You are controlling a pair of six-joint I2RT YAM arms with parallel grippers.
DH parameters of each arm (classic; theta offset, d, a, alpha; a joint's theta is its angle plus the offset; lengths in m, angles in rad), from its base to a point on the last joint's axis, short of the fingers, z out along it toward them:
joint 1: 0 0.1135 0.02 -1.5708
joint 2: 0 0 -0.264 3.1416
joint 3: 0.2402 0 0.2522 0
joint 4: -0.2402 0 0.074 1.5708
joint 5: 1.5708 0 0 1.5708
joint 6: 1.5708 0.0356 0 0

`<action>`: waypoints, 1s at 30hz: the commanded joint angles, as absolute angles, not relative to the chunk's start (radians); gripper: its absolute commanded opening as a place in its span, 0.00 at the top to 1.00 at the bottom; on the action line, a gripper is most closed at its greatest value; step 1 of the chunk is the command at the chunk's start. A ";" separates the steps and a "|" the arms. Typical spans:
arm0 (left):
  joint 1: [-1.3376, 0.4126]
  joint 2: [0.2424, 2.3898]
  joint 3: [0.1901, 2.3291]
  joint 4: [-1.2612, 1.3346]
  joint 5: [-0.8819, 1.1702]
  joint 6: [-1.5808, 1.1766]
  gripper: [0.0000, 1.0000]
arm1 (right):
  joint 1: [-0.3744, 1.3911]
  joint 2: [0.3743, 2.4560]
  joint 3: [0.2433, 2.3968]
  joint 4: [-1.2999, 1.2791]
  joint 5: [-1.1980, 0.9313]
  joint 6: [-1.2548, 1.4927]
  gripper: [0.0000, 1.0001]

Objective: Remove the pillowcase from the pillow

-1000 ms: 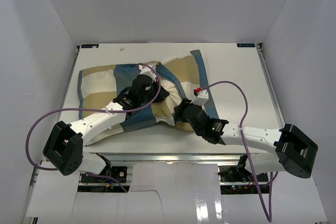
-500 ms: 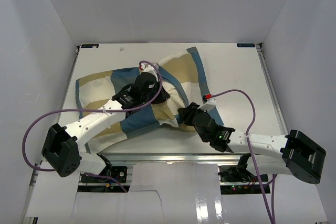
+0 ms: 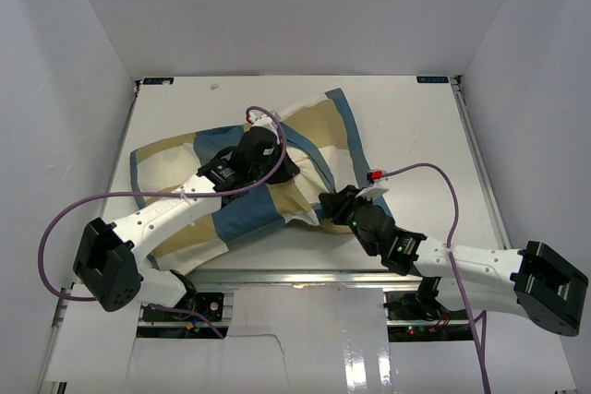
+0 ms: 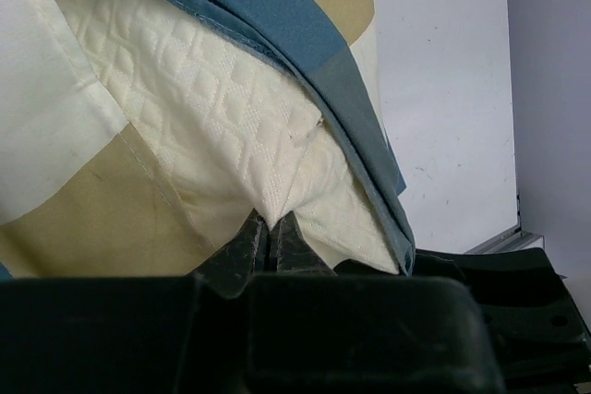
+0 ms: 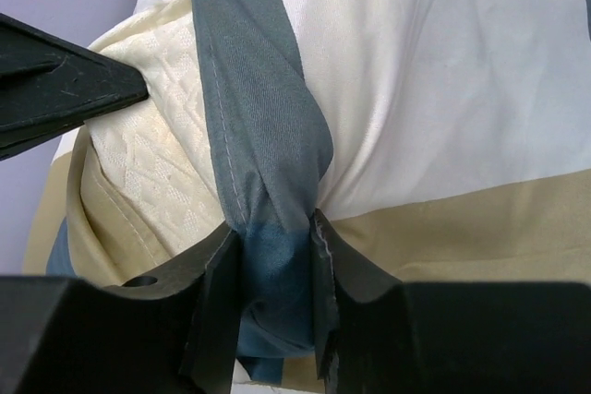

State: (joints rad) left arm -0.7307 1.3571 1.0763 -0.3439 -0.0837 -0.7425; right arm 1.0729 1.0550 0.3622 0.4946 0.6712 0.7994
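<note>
Pillowcase [image 3: 242, 216] cloth lies spread over the left and middle of the counter [image 3: 425, 136], its checked body sagging toward the near-left edge. Over the last second that left part has slid and flattened a little, while its far-right corner has drawn inward. At the middle, the left hand [image 4: 272, 235] stays where it was, its fingers pressed narrow on a fold of the cream, quilted pillow [image 4: 222, 108] that pokes out of the cover's open mouth. The left wrist view shows the blue hem peeled back beside that exposed corner. Just to the right, the right hand [image 5: 277, 251] is clamped on a bunched blue strip of the pillowcase hem. It has backed off toward the near right, its arm swinging out along the near edge, so the cloth between the two hands is now drawn tighter. I judge the stripping to be under way but early: one hand anchors the cushion while the other drags the hem away from it. How much of the pillow remains inside cannot be told from above. Further pulling apart of the two grips looks needed. The pinch on the pillow is small, so it could slip and let the cushion travel with the cover.
</note>
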 commanded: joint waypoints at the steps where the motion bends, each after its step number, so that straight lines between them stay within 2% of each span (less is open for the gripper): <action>1: -0.692 1.270 1.158 -0.247 -0.224 -0.739 1.00 | 1.058 1.023 0.301 0.394 0.726 0.733 0.70; 5: -0.692 1.282 1.143 -0.245 -0.201 -0.736 1.00 | 1.058 0.967 0.262 0.465 0.674 0.683 0.92; 7: -0.692 1.287 1.125 -0.213 -0.137 -0.700 1.00 | 1.057 0.944 0.255 0.508 0.643 0.643 0.92; 10: -0.692 1.302 1.091 -0.164 0.079 -0.652 1.00 | 1.058 0.946 0.262 0.551 0.602 0.600 0.92; 11: -0.692 1.308 1.089 -0.164 0.136 -0.635 0.95 | 1.058 0.953 0.271 0.558 0.597 0.583 0.92; 12: -0.692 1.315 1.083 -0.163 0.247 -0.608 0.67 | 1.057 0.965 0.278 0.572 0.589 0.577 0.92; 15: -0.696 1.309 1.060 -0.179 0.322 -0.574 0.35 | 1.057 0.980 0.288 0.598 0.583 0.558 0.92; 16: -0.698 1.304 1.057 -0.189 0.313 -0.554 0.31 | 1.055 0.986 0.291 0.607 0.578 0.554 0.92; 19: -0.698 1.296 1.060 -0.224 0.301 -0.523 0.25 | 1.051 0.985 0.295 0.623 0.575 0.542 0.92; 24: -0.724 1.377 1.095 -0.276 0.336 -0.486 0.24 | 1.045 0.968 0.296 0.635 0.565 0.535 0.92; 30: -0.797 1.494 1.146 -0.357 0.209 -0.446 0.21 | 1.039 0.974 0.318 0.634 0.566 0.526 0.92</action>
